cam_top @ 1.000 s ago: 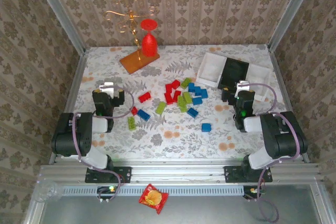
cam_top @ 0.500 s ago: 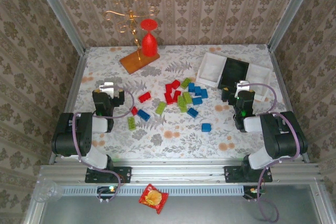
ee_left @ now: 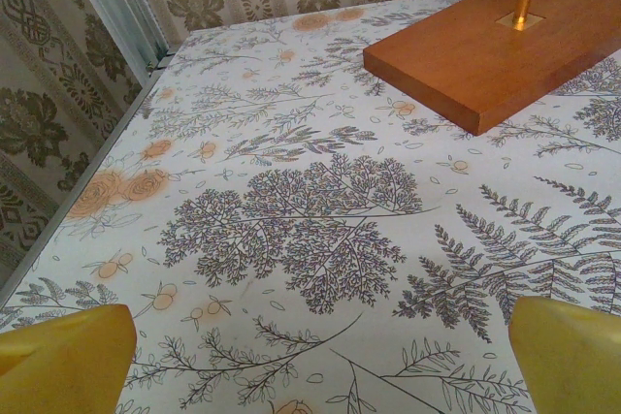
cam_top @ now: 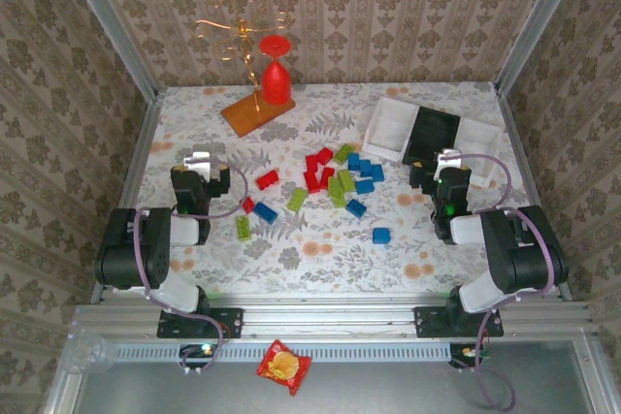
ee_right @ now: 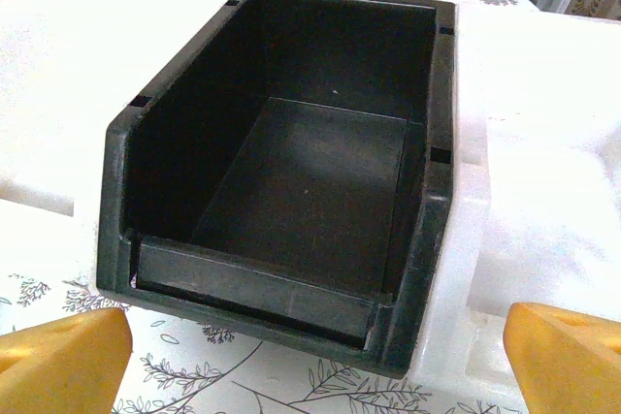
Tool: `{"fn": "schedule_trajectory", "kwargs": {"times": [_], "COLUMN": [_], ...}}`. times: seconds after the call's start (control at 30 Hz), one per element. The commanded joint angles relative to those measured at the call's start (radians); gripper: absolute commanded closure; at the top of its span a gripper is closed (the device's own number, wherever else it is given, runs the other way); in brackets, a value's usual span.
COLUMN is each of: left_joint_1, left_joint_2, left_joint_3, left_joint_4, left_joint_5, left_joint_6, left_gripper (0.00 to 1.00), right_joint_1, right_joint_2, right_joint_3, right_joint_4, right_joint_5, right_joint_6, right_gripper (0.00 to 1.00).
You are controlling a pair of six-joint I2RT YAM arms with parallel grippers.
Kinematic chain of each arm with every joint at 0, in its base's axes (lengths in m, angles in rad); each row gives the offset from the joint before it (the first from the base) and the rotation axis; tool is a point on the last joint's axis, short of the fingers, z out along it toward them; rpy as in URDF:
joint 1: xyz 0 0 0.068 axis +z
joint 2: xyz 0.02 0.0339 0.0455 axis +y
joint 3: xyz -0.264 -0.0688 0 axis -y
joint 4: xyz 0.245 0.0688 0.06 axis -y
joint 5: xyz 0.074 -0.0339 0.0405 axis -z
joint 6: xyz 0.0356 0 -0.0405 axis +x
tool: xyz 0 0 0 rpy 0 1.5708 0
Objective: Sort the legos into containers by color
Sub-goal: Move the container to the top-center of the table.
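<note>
The left gripper (cam_top: pixel 200 172) and the right gripper (cam_top: pixel 438 174) stood wide open and empty, with the legos (cam_top: pixel 335 181) loose mid-table and the containers (cam_top: pixel 432 135) crowded at the far right. The bricks lay so tightly mixed that a wide grab could have caught two colours or scattered neighbours; the snack packet (cam_top: pixel 283 366) seemed too small for its print to be read

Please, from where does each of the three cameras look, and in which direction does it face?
Top external: above and behind the arms, facing down on the floral table; both arms, left gripper and right gripper open.
Left wrist: low on the left arm, facing the far brown wooden board; its yellow fingertips at the bottom corners.
Right wrist: low, facing the empty black plastic tray between white trays; yellow fingertips.
Shared: top external also shows the board and the black tray.
</note>
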Motion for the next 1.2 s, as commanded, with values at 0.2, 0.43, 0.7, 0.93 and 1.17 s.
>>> {"fn": "schedule_trajectory", "kwargs": {"times": [0.2, 0.43, 0.7, 0.93, 1.17], "left_joint_1": [0.023, -0.006, -0.017, -0.220, -0.435], "left_joint_2": [0.001, -0.231, -0.519, -0.446, -0.344], "left_joint_3": [0.013, 0.025, 0.123, 0.204, 0.281], "left_joint_4": [-0.017, -0.224, -0.543, -0.576, -0.600], "left_joint_5": [0.010, -0.113, 0.140, 0.318, 0.257], "left_joint_6": [-0.038, -0.046, -0.355, -0.448, -0.414], "left_gripper": [0.00, 0.00, 0.00, 0.00, 0.00], "right_joint_1": [0.006, 0.037, -0.006, 0.046, 0.118], "right_joint_2": [-0.003, -0.289, -0.664, -0.360, 0.012], "right_joint_3": [0.019, 0.048, 0.125, 0.414, 0.711], "right_joint_4": [0.012, -0.280, -0.712, -0.987, -1.117], "right_joint_5": [0.028, 0.217, 0.106, 0.084, 0.077], "right_joint_6": [0.004, 0.070, 0.348, 0.361, 0.322], "right_gripper": [0.00, 0.00, 0.00, 0.05, 0.16]}}
